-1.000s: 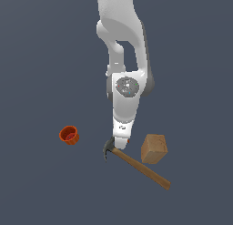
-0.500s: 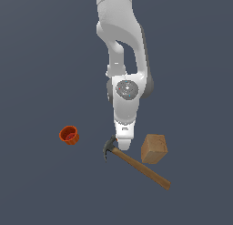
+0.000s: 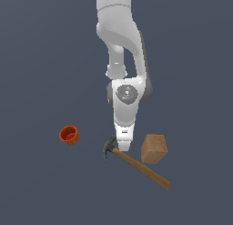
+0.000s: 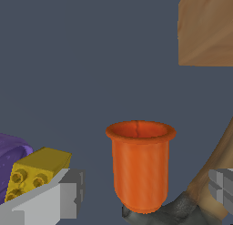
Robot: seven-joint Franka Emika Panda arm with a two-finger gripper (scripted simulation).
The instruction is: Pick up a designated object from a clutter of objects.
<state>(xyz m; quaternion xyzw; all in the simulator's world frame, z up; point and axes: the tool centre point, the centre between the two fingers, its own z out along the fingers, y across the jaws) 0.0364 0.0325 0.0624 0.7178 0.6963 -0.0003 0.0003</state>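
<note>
The tiny orange cup (image 4: 140, 169) stands upright beside the hammer's dark head (image 4: 173, 212). In the wrist view my gripper (image 4: 145, 192) is open, one finger (image 4: 63, 194) on each side of the cup, with gaps and no contact. In the exterior view the gripper (image 3: 124, 145) hangs low by the hammer's head (image 3: 109, 149) and hides the tiny cup. The hammer's wooden handle (image 3: 142, 170) runs toward the exterior view's right.
A tan wooden block (image 3: 154, 149) sits close to the gripper on the exterior view's right and shows in the wrist view (image 4: 205, 28). A red-orange cup (image 3: 69, 135) stands apart on the left. A purple cup (image 4: 10, 151) with a yellow brick (image 4: 36, 170) lies by one finger.
The arm has sunk a little lower toward the hammer's head. The objects have not moved.
</note>
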